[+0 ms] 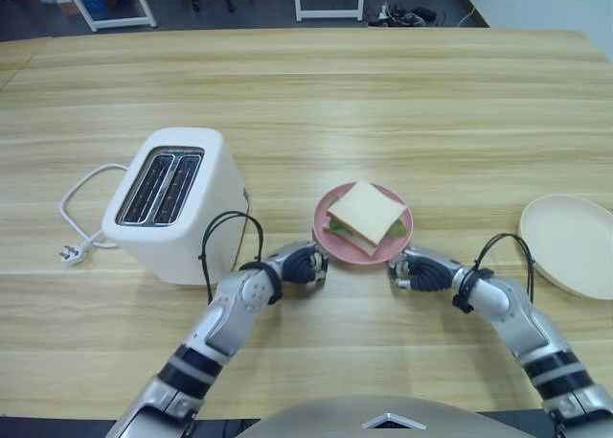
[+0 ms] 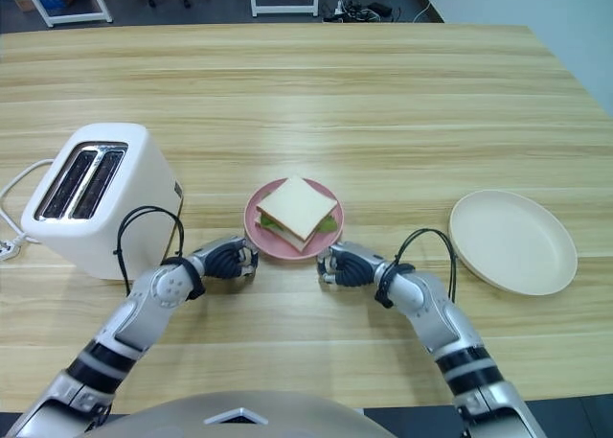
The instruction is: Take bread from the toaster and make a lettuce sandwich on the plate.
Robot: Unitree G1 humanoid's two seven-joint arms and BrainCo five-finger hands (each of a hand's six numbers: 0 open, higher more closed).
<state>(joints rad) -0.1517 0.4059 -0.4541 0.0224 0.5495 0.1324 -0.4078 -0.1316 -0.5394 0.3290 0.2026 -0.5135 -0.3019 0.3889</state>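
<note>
- Left eye view, table: a wooden surface that carries every item below.
- Toaster: stands at the robot's left, slots up, with no bread standing above them.
- Cream plate: lies at the right, well apart from the work area and bare.
- Pink plate: sits at the centre, between the two hands.
- Sandwich: rests on the pink plate, with a bread slice on top and lettuce showing at the edges (assembly appears complete).
- Left hand: fingers curled, holding nothing, just beside the plate's near-left rim; contact cannot be confirmed.
- Right hand: fingers curled, holding nothing, just beside the near-right rim.
- Procedure, as judged: draw both hands back from the plate along the table. Avoid nudging the rim, since a shove could slide the top slice off the lettuce.
</note>
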